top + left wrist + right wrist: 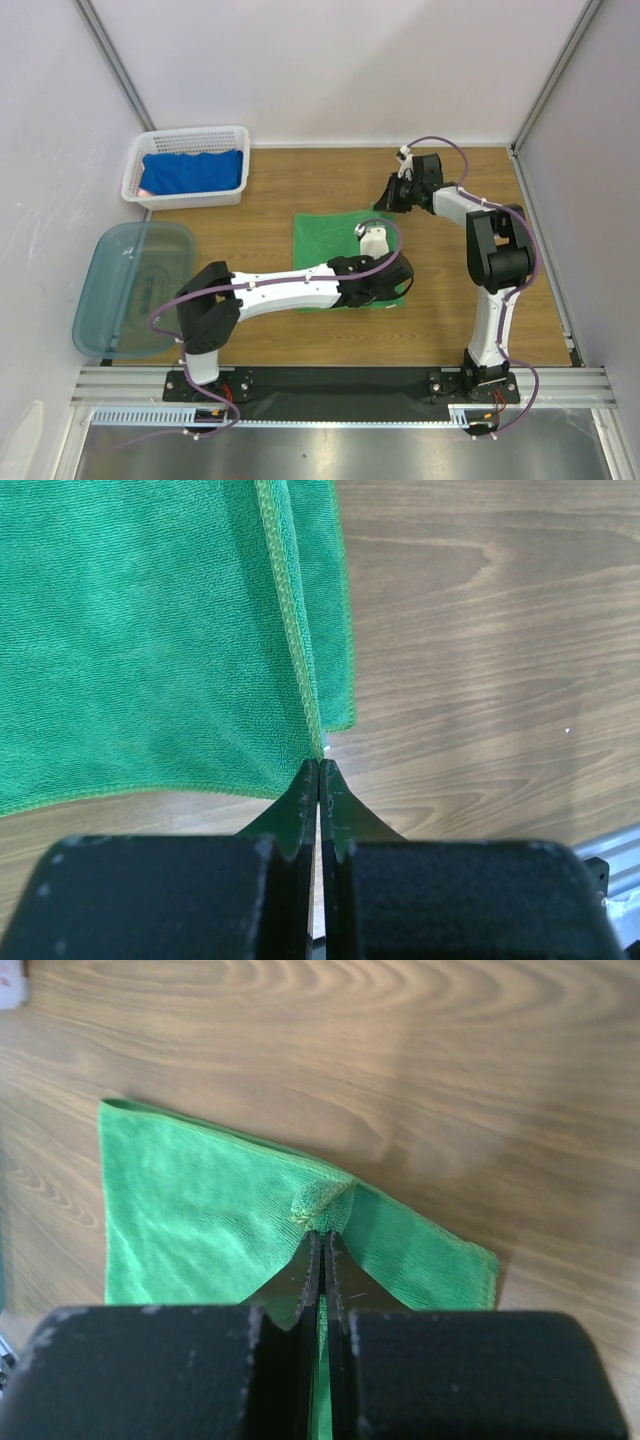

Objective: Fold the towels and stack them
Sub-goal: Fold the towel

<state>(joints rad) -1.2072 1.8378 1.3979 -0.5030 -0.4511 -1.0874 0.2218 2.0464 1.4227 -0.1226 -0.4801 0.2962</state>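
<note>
Two towels show: the green towel (325,250) lies near the middle of the bench (280,185), and the blue towel (195,172) sits inside the white basket (133,188) at the far left corner. Your left gripper (318,765) is clenched on the green towel's near right corner, where the stitched hem runs straight into the closed tips; a second layer of cloth shows just beyond that hem. Your right gripper (320,1235) is clenched too, pinching a small bunch of the same towel at its far right edge, the cloth rising to the tips. The teal tub (110,300) rests at the bench's left edge, apart from both towels.
</note>
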